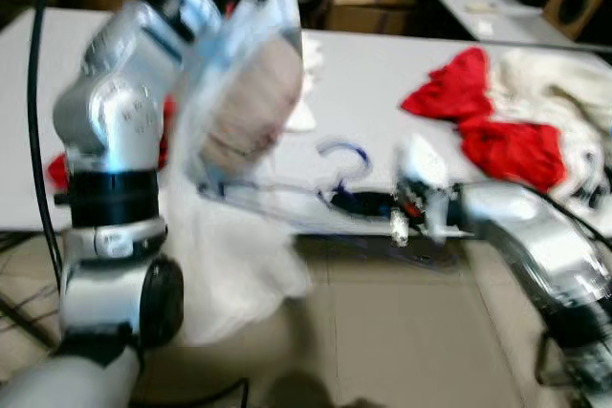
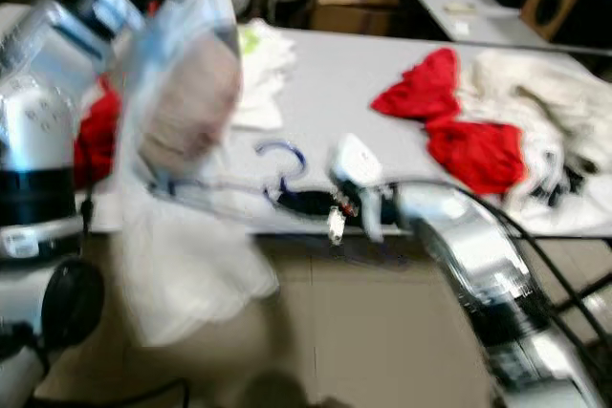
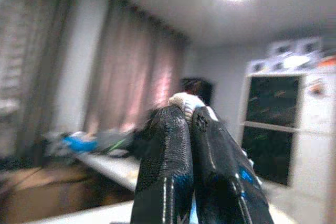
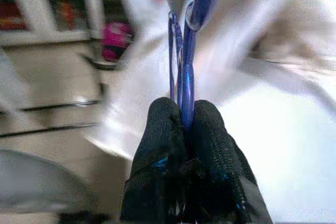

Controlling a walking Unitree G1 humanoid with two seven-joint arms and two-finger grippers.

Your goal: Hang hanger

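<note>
No brand, label or writing can be read anywhere; the head views are smeared by motion.

The right gripper (image 4: 181, 116) has its two black fingers pinched tight on the blue wire hanger (image 4: 185, 51), the wire running straight out from between the pads. In the head views the right gripper (image 2: 296, 203) reaches in from the right, just at the near edge of the grey table (image 1: 382, 83), with the hanger's hook (image 2: 282, 161) curling up above the fingers. A white garment (image 1: 234, 265) drapes from the left gripper, hanging down past the table edge toward the tiled floor (image 1: 402, 332); a beige patch of cloth (image 1: 251, 107) shows higher up in it, behind a clear film.

The left arm (image 1: 115, 140) is raised on the left, its elbow bulking large near the camera, the forearm rising toward the top of the garment. In its wrist view the left gripper (image 3: 190, 124) has its fingers pressed together with a scrap of white fabric (image 3: 185, 100) at the tips.

On the table to the right lie red clothes (image 1: 488, 121) against a cream heap (image 1: 559, 93), well apart from the hanger. The table's near edge runs just behind the hanger, and open floor lies below and in front of it.
</note>
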